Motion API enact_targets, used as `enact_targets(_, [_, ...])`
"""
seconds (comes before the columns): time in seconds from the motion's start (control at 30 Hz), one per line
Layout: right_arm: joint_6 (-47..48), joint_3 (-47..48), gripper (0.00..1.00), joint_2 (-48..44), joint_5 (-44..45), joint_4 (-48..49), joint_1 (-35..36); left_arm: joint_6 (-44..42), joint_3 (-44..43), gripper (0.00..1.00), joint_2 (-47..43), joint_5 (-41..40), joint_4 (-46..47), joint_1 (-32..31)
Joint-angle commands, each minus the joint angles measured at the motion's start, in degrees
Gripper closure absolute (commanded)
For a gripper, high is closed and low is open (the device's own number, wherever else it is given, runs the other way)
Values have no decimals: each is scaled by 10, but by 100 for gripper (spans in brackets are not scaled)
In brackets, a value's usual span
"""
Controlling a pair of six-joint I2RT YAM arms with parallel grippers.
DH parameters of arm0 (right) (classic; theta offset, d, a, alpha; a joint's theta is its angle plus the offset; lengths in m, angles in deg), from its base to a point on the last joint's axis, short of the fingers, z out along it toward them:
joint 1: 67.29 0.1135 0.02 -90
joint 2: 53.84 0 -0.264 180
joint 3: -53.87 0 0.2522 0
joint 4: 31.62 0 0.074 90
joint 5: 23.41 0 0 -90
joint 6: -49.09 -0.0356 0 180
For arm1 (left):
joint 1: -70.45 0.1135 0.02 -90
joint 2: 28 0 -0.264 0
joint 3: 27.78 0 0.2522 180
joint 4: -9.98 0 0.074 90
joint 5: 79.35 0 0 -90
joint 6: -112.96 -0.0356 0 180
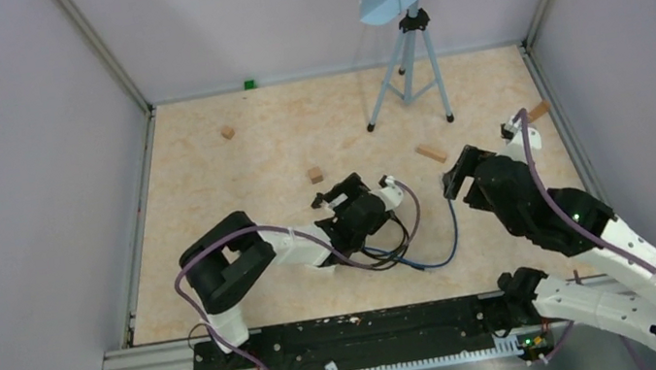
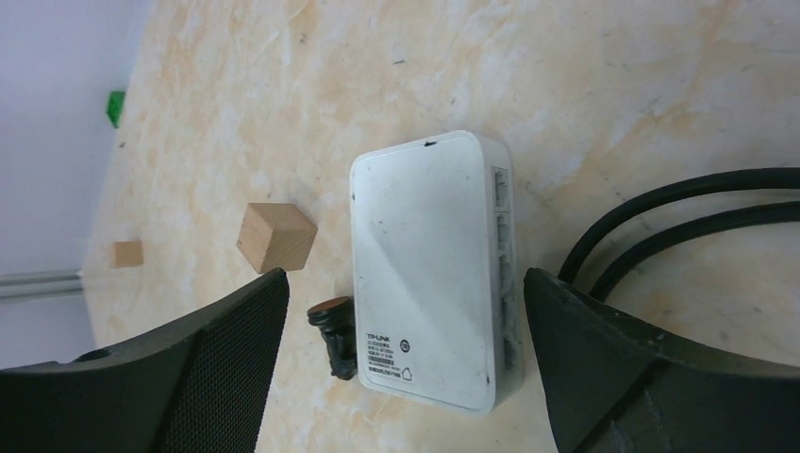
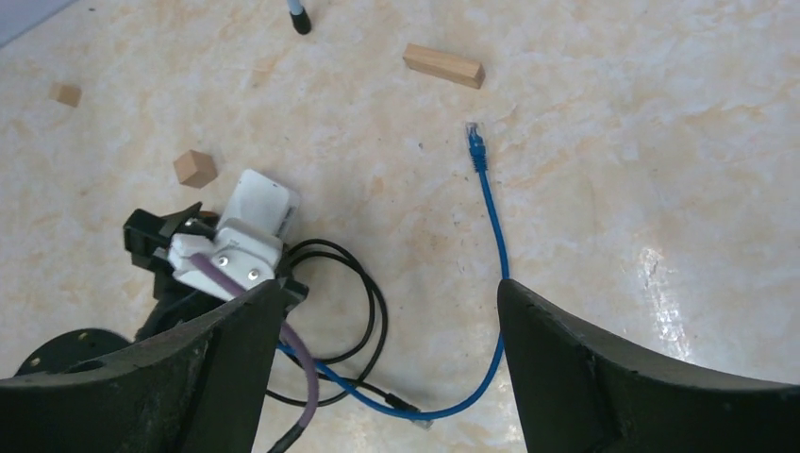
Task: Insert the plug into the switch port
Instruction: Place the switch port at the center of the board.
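In the left wrist view the white switch [image 2: 425, 264] lies flat on the table, its row of ports [image 2: 501, 255] along its right edge. My left gripper [image 2: 406, 283] is open, a finger on each side of the switch with a gap on both sides. A black piece with a round brown end lies against the switch's left side. The blue cable [image 3: 495, 226] lies on the table, and its free plug [image 3: 475, 142] points away from my right gripper [image 3: 389, 288], which is open, empty and hovers above the cable. From above, the left gripper [image 1: 340, 195] hides the switch.
A wooden cube [image 2: 275, 236] sits just left of the switch. A wooden bar [image 3: 443, 66] lies beyond the plug. Black cables [image 3: 368, 302] loop beside the switch. A tripod [image 1: 404, 65] stands at the back. The blue cable's other end [image 3: 415, 415] rests near the black loops.
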Motion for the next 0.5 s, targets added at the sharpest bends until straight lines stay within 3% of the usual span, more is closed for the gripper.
enact_targets(0.0, [103,25,17,61,-170,48,-101,104,-27,1,-62,74,-68,-1])
enact_targets(0.17, [151,-21,16,139,-380,118,-278,226,-21,1,-164,181,-131,0])
enact_targets(0.33, [155,-85,18,189,-394,194,-313,329,-19,1,-263,235,-213,19])
enact_targets(0.47, [152,-126,29,229,-373,251,-313,376,5,1,-342,291,-277,70])
